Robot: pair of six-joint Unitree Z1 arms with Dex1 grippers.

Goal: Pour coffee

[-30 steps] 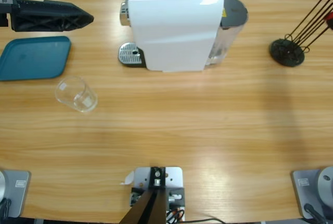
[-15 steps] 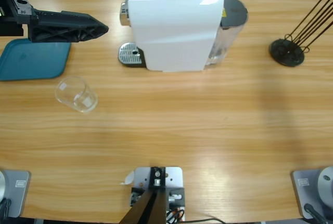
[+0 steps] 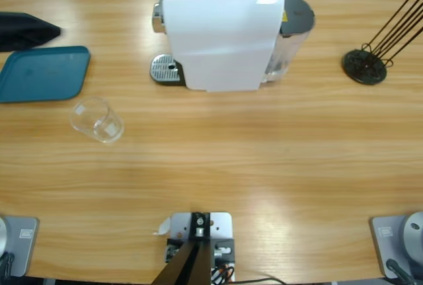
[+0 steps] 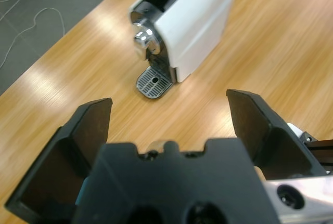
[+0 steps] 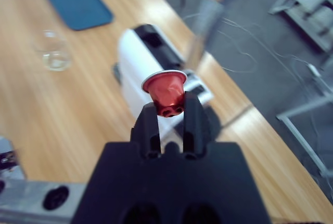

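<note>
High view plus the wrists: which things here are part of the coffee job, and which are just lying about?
Job:
coffee machine
glass
red capsule, clamped in the right gripper
left gripper, open
black wire rack

Lying about:
blue tray

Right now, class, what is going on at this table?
Two robot arms are making coffee. The right gripper is shut on a small red capsule, held above the table with the white coffee machine beyond it. The left gripper is open and holds nothing, looking toward the machine's drip tray. A clear glass stands on the table beside a blue tray, not under the spout. No coffee is pouring.
</note>
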